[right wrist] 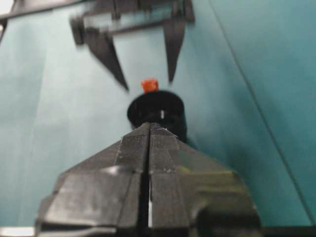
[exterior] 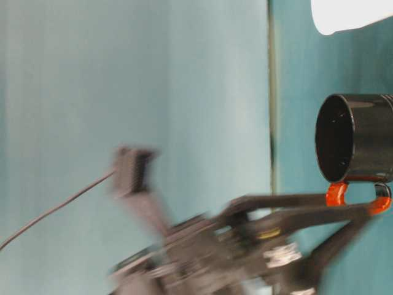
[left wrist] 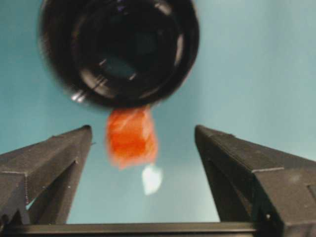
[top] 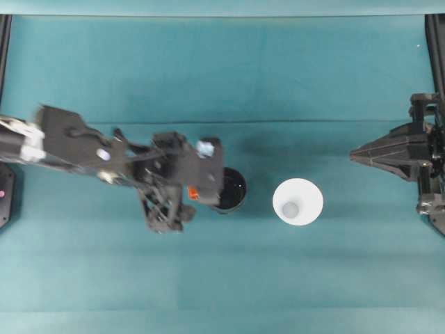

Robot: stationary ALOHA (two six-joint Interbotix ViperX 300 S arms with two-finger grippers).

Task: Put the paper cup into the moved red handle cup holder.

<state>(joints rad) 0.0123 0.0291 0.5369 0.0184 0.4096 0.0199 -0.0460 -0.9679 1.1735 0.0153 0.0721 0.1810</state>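
Observation:
The black red handle cup holder (top: 231, 189) stands upright left of the table's middle, its red handle (top: 193, 193) pointing left. My left gripper (top: 207, 186) is open at that handle. In the left wrist view the handle (left wrist: 131, 137) lies between the spread fingers (left wrist: 59, 153) without touching either, and the holder (left wrist: 118, 49) is just beyond. The white paper cup (top: 297, 202) stands upright, apart from the holder on its right. My right gripper (top: 358, 154) is shut and empty at the far right. From the right wrist its closed tips (right wrist: 149, 127) point at the holder (right wrist: 158, 109).
The teal table cloth (top: 222, 278) has a crease line running across it behind the objects. Black arm mounts stand at the left (top: 5, 195) and right (top: 434, 174) edges. At table level the holder (exterior: 356, 138) and the paper cup (exterior: 350, 15) stand side by side.

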